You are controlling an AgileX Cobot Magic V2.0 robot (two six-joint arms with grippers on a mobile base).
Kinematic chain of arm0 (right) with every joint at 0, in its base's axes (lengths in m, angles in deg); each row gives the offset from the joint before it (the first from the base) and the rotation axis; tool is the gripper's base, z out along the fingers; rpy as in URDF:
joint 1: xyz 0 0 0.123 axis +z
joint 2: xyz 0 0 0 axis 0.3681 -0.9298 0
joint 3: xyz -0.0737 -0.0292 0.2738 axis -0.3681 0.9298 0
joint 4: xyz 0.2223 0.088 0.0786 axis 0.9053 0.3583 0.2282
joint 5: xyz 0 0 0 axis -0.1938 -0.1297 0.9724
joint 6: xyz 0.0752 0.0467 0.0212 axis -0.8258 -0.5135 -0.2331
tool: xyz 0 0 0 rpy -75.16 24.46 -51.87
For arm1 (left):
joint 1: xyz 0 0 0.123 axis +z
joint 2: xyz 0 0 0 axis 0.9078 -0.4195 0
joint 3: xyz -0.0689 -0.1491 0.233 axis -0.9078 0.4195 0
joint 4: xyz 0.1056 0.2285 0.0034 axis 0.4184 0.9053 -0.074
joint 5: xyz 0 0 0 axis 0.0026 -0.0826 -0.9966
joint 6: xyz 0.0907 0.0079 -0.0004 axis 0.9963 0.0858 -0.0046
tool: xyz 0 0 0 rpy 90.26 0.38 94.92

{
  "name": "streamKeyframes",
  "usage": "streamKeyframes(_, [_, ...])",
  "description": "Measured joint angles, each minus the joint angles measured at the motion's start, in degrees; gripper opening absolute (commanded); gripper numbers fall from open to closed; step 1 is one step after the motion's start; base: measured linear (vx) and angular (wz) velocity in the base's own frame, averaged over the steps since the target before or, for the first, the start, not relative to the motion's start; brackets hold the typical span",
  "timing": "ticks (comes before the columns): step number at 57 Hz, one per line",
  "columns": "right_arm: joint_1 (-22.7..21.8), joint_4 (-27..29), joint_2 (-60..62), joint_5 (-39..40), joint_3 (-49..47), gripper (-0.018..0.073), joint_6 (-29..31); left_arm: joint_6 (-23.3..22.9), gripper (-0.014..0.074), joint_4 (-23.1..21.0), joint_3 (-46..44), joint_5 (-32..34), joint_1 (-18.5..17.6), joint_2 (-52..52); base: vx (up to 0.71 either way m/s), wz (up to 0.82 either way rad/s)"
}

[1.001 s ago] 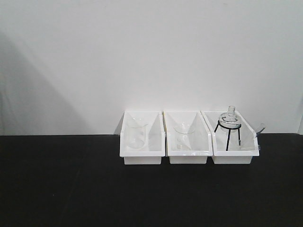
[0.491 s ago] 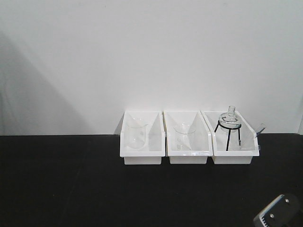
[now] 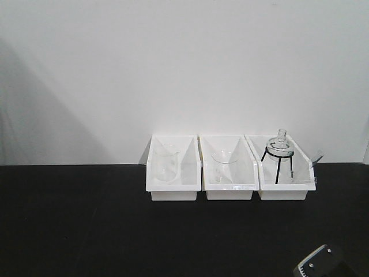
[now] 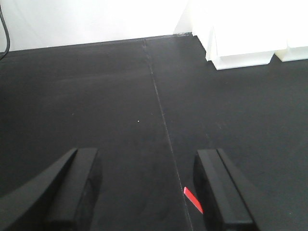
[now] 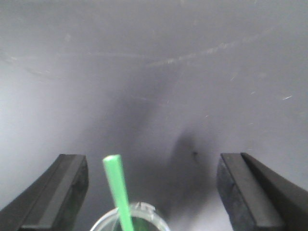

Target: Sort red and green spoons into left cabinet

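1. The left claw point(image 4: 147, 161) is hanging spread over the black tabletop point(image 4: 96, 106), pinching nothing. A sliver of the red spoon point(image 4: 193, 199) is showing just beside one finger, probably lined up for a pick.
2. The right claw point(image 5: 154, 163) is also gaping, hovering above the green spoon point(image 5: 117, 192). Its handle is standing upright in a clear cup point(image 5: 144, 211), whose rim may be crowding a grasp.
3. Farther back, three white bins point(image 3: 229, 195) of glassware point(image 3: 281, 147) are sitting against the wall point(image 3: 173, 69). The left cabinet is the leftmost of them.
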Motion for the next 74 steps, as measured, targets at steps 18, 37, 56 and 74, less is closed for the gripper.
streamKeyframes(18, [0.0, 1.43, -0.62, 0.14, -0.28, 0.0428, 0.8, 0.0, 0.0548, 0.0, 0.0, 0.0, 0.0, 0.0, 0.0, 0.0])
streamKeyframes(37, [0.0, 1.61, -0.88, 0.14, -0.28, 0.0101, 0.93, 0.0, 0.0548, 0.0, 0.0, 0.0, 0.0, 0.0, 0.0, 0.0])
streamKeyframes(56, [0.0, 1.66, -0.88, 0.15, -0.28, -0.0008, 1.65, 0.0, 0.0548, 0.0, 0.0, 0.0, 0.0, 0.0, 0.0, 0.0])
streamKeyframes(74, [0.0, 1.9, -0.88, 0.15, -0.56, -0.0006, 1.77, 0.0, 0.0548, 0.0, 0.0, 0.0, 0.0, 0.0, 0.0, 0.0])
